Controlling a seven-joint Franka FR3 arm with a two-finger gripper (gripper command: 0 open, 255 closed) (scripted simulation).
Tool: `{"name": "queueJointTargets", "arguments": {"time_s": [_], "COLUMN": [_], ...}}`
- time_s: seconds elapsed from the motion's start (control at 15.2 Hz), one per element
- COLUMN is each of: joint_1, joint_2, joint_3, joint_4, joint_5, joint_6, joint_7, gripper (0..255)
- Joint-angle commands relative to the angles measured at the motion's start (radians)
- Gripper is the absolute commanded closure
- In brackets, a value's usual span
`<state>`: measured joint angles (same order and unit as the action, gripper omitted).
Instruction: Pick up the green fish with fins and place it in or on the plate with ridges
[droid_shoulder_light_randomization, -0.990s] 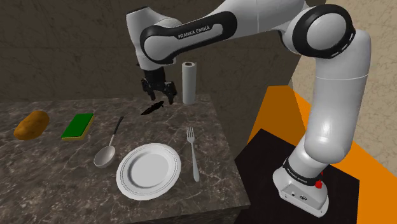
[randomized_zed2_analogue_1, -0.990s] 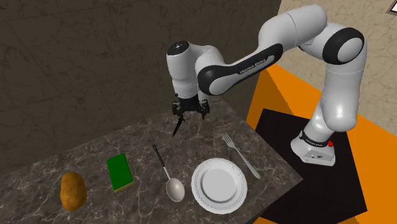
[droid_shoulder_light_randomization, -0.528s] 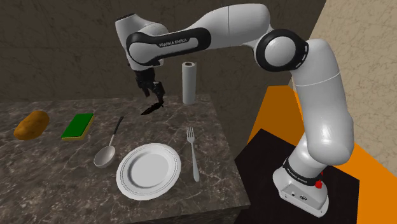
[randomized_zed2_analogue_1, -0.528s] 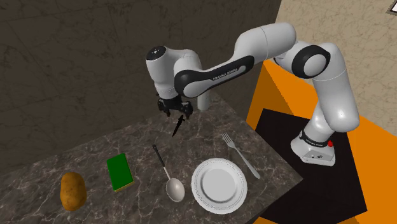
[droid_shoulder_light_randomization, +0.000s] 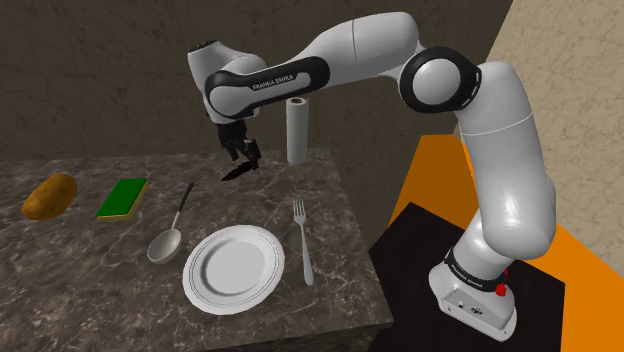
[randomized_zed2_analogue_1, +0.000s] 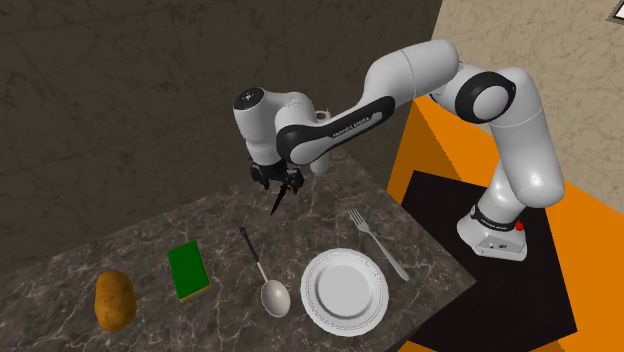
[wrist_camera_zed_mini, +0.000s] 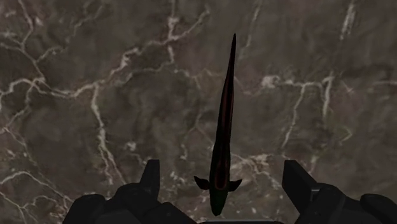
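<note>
The worktop (droid_shoulder_light_randomization: 90, 262) carries the ridged plate (droid_shoulder_light_randomization: 188, 270) near its front edge, well apart from the fish (droid_shoulder_light_randomization: 237, 172) at the far side. We see the end effector (droid_shoulder_light_randomization: 243, 153) low over the fish, fingers (wrist_camera_zed_mini: 151, 175) apart and touching nothing, placed, we judge, to close across the narrow body. The dark, slender fish lies flat; its long axis runs straight out between the fingers, finned end nearest the end effector.

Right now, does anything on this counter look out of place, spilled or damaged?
Nothing is spilled or broken. The one oddity is the fish: it looks almost black rather than green. It lies on the marble counter between the fingers of the open gripper, which do not touch it.
</note>
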<state>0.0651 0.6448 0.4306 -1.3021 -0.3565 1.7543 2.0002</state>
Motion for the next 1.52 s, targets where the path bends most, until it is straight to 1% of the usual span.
{"name": "queueJointTargets", "arguments": {"time_s": [0.0, 0.33, 0.4, 0.99, 1.45], "joint_1": [-0.002, -0.002, -0.002, -0.002, 0.006], "joint_2": [-0.002, -0.002, -0.002, -0.002, -0.018], "joint_3": [0.0, 0.0, 0.0, 0.0, 0.005], "joint_4": [-0.006, -0.006, -0.006, -0.006, 0.064], "joint_5": [0.0, 0.0, 0.0, 0.0, 0.009], "joint_6": [0.005, 0.005, 0.005, 0.005, -0.077], "joint_7": [0.0, 0.0, 0.0, 0.0, -0.015], "gripper": [0, 0, 255, 255, 255]}}
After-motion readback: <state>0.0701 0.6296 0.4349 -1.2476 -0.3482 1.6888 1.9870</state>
